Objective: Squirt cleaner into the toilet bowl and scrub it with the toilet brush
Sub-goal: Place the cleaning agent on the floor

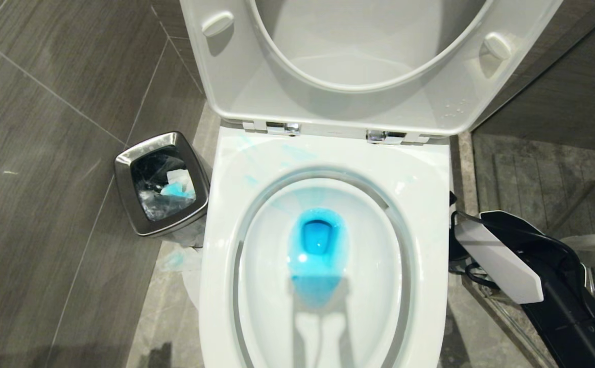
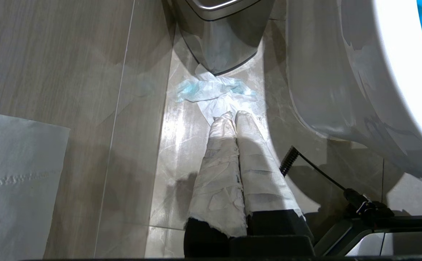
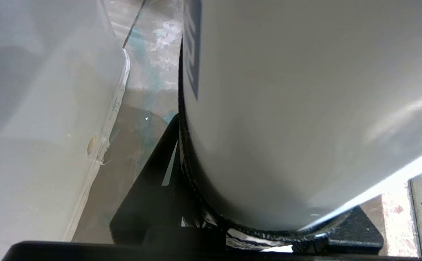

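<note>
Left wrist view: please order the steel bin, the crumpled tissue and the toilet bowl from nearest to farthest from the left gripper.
Measured from the left gripper, whose fingers are shut:
1. Tissue, blue-stained, on the floor right at the fingertips.
2 and 3. Steel bin, beyond the tissue, and toilet bowl, off to one side: too close to call.

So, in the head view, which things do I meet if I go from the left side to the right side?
Grey wall tiles → small steel bin with blue-stained tissue inside → toilet bowl holding blue cleaner in its water → right arm, low beside the bowl.
</note>
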